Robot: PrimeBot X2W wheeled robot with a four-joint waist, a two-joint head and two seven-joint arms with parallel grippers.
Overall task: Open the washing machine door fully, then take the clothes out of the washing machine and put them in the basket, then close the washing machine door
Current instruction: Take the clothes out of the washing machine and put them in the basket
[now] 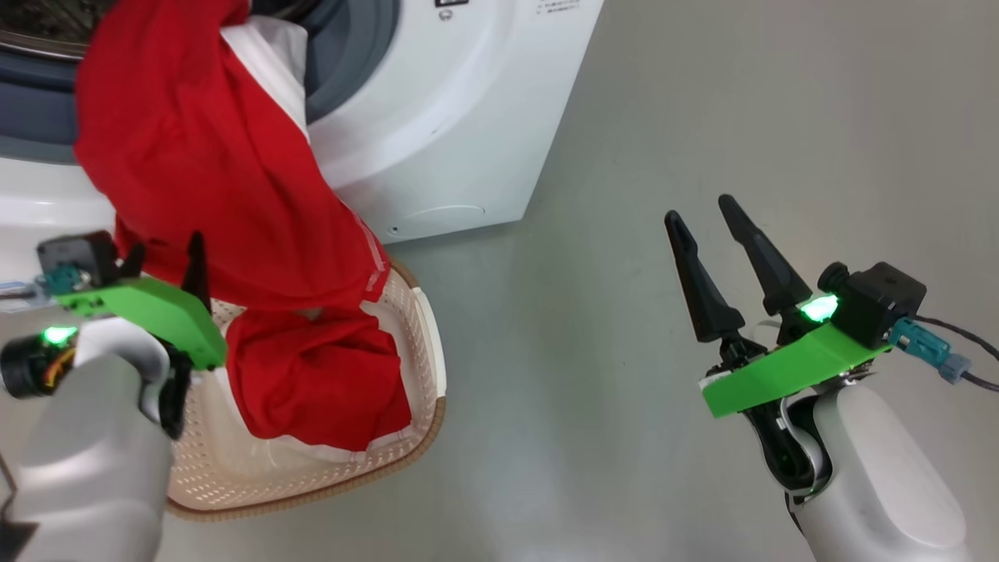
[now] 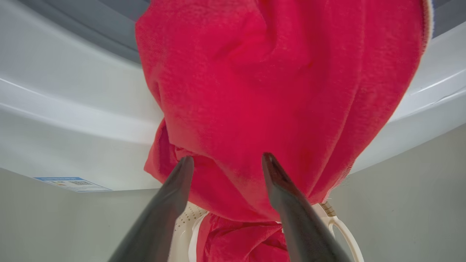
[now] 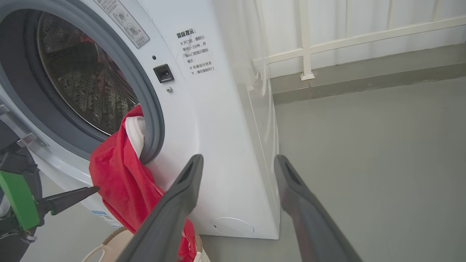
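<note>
Left pincer (image 2: 227, 160) stands wide and empty, tips at, perhaps touching, the hanging clothes (image 1: 218, 156). Right pincer (image 1: 702, 215) is wide too, idle over the floor (image 1: 702, 94). The basket (image 1: 425, 336) holds the lower folds; the rest drapes from the washer (image 1: 453, 117) mouth. Unloading is in hand: next, I judge, grip the drape and draw it down.

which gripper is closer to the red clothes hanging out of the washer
Left. The left gripper, open, is right at the hanging clothes; the right gripper, also open, is well off to their right.
</note>
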